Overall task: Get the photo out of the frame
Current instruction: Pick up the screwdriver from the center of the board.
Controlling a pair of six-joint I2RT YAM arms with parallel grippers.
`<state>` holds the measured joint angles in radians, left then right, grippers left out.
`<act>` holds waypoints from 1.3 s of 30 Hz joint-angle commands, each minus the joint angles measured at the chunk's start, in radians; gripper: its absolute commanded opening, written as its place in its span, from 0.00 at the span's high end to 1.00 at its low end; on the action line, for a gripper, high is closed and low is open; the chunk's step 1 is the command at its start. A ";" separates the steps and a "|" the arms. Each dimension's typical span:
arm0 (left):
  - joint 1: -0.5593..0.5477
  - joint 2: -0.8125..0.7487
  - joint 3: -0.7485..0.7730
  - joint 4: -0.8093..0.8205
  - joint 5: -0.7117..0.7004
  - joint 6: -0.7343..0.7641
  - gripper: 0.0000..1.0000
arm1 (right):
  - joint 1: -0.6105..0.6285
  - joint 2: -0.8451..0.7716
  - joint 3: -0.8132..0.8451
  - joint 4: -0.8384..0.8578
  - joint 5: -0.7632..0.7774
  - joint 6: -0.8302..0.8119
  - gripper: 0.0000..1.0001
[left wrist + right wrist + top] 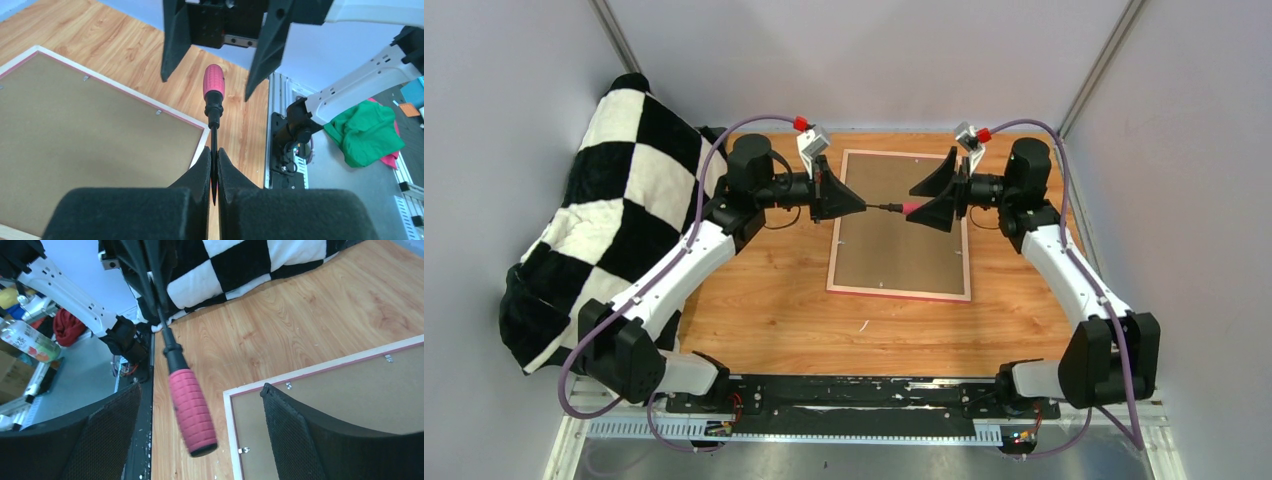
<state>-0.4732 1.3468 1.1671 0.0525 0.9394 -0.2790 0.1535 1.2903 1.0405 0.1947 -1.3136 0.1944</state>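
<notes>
At the near edge of the wooden table [774, 320], the two arm bases sit side by side, with a band of bare wood just beyond them. Past that band the frame [899, 294] lies flat, back side up, its thin pink border on all four sides and open wood along its left, right and near edges. The brown backing board [899, 245] fills it, with small metal tabs [288, 385] at the rim; the photo itself cannot be seen from this side. Above the far half of the frame the two arms meet from opposite sides. The left gripper [861, 206] is clamped tight on the thin metal shaft of a screwdriver [892, 208], whose pink handle points at the right gripper [911, 205]. That one's jaws stand wide apart, one on each side of the handle, with a gap both sides. A checked blanket [614, 200] is heaped at the table's far left edge.
</notes>
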 commanded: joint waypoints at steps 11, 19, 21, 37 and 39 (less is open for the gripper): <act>-0.001 -0.035 0.005 0.104 -0.056 -0.132 1.00 | 0.038 0.118 -0.147 0.988 0.011 0.809 0.16; -0.001 -0.033 -0.003 0.108 -0.111 -0.147 1.00 | 0.105 0.051 -0.174 0.965 0.029 0.800 0.21; -0.001 -0.033 -0.004 0.108 -0.115 -0.146 1.00 | 0.126 0.026 -0.174 0.911 0.032 0.759 0.22; -0.001 -0.032 -0.029 0.110 -0.143 -0.126 1.00 | 0.140 -0.039 -0.172 0.756 0.085 0.672 0.86; -0.001 -0.033 -0.031 0.109 -0.147 -0.124 1.00 | 0.139 -0.041 -0.176 0.753 0.088 0.667 0.93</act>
<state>-0.4805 1.3018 1.1568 0.1543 0.9047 -0.4313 0.2687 1.2869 0.8730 0.9585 -1.2205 0.8837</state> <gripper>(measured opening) 0.010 0.276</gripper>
